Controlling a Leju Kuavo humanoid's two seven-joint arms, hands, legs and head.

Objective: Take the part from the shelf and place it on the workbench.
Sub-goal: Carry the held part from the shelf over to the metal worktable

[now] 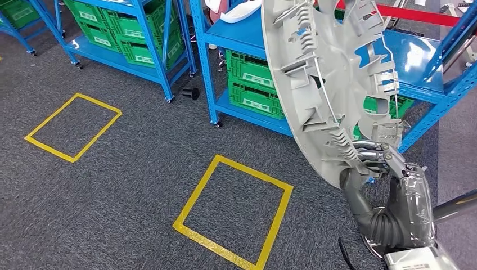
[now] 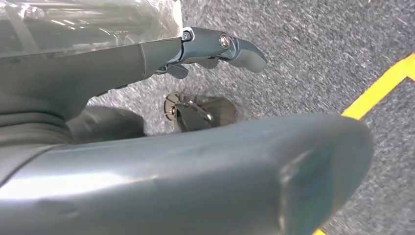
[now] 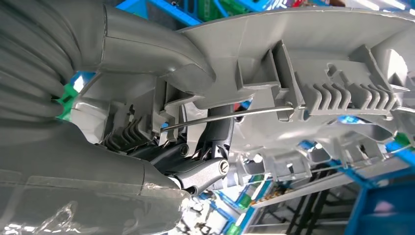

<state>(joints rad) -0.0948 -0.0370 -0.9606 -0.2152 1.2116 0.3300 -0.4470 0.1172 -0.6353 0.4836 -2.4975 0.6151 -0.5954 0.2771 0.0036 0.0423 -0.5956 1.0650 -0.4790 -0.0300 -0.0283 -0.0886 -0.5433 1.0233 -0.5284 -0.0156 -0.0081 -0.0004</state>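
My right hand [image 1: 382, 169] grips the lower rim of a large round grey plastic part [image 1: 332, 73], a wheel cover with ribs, clips and a wire ring on its inner face. It stands upright and tilted in front of the blue shelf [image 1: 410, 56]. In the right wrist view the thumb and the dark fingers [image 3: 210, 147] clamp the part [image 3: 318, 68] at its rim. My left hand [image 2: 147, 147] hangs over the grey carpet with its fingers [image 2: 235, 49] extended and nothing in them.
Blue shelf racks [image 1: 163, 50] hold green crates [image 1: 253, 84] along the back. Two yellow tape squares [image 1: 236, 208] mark the grey carpet. A white object [image 1: 239, 11] lies on the shelf top. A small black caster [image 2: 193, 110] shows near my left hand.
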